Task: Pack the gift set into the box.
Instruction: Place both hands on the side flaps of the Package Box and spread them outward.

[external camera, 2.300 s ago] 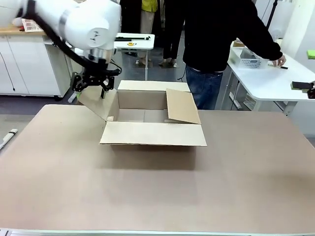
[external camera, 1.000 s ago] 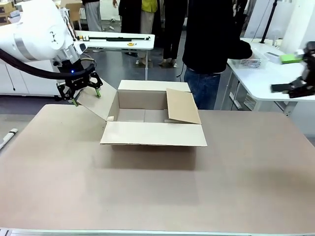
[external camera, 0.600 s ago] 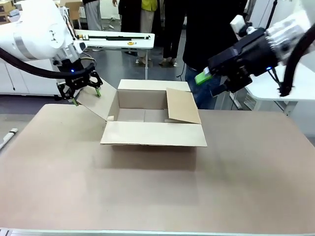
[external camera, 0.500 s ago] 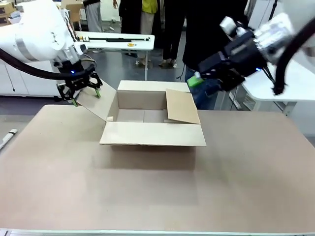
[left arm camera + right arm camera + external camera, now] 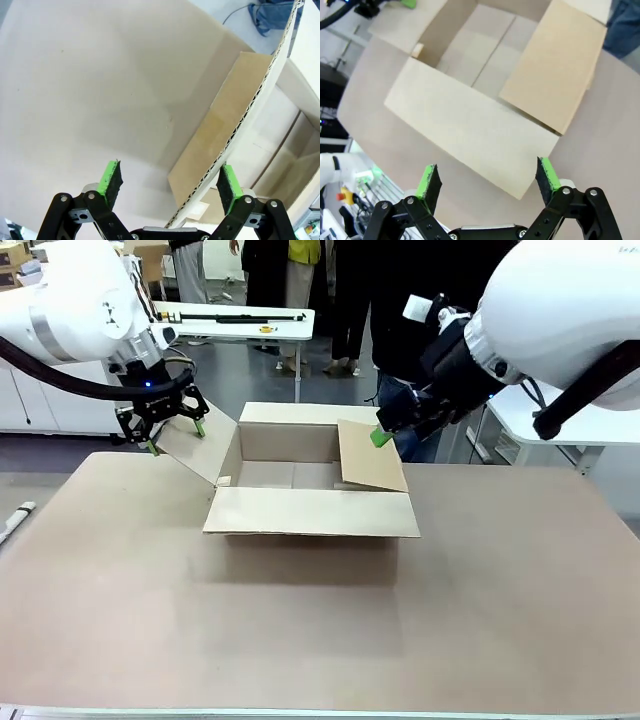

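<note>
Item under inspection: large shallow carton of plain brown corrugated cardboard (image 5: 290, 445), standing open at the far middle of the pale brown table (image 5: 300, 640). Its long axis runs left to right across the table and its opening faces up. The near flap (image 5: 310, 512) lies folded outward, the left flap (image 5: 200, 452) leans outward, and the right flap (image 5: 372, 455) tilts in over the opening.

Surroundings: a person in a dark top (image 5: 400, 310) stands at the far side. A white side table (image 5: 250, 320) and white cabinets (image 5: 40, 390) stand behind.

Left end effector (image 5: 170, 180): fingers spread, straddling the edge of the left flap. The edge runs close to one pad; contact appears likely but cannot be confirmed.

Right end effector (image 5: 488, 178): fingers spread wide, holding nothing, poised above the box beside the right flap.
</note>
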`<move>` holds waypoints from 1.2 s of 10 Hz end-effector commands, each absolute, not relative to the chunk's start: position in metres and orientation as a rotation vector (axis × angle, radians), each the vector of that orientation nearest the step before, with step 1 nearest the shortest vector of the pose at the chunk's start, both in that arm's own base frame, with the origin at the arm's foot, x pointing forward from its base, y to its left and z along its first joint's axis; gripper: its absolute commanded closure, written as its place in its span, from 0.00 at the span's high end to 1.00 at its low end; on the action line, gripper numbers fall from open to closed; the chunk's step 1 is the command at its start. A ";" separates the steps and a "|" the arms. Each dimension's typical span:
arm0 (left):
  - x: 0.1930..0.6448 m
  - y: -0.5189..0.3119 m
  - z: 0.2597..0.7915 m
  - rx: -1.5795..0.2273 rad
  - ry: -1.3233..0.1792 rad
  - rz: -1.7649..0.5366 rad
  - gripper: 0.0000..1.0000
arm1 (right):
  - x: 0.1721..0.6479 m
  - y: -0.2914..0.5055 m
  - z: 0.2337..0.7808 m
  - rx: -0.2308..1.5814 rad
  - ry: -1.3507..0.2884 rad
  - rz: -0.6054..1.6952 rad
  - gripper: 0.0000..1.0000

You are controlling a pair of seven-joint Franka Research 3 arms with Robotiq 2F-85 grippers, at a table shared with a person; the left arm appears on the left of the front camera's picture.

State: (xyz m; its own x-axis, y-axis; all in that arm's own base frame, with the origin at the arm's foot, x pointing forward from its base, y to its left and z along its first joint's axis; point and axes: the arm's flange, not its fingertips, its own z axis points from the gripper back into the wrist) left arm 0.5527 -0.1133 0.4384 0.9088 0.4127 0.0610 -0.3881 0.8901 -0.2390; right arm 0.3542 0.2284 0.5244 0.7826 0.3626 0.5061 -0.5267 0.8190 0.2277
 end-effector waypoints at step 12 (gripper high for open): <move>0.552 -0.115 0.441 -0.208 -0.108 0.433 1.00 | 0.535 0.420 0.406 -0.343 -0.211 -0.065 1.00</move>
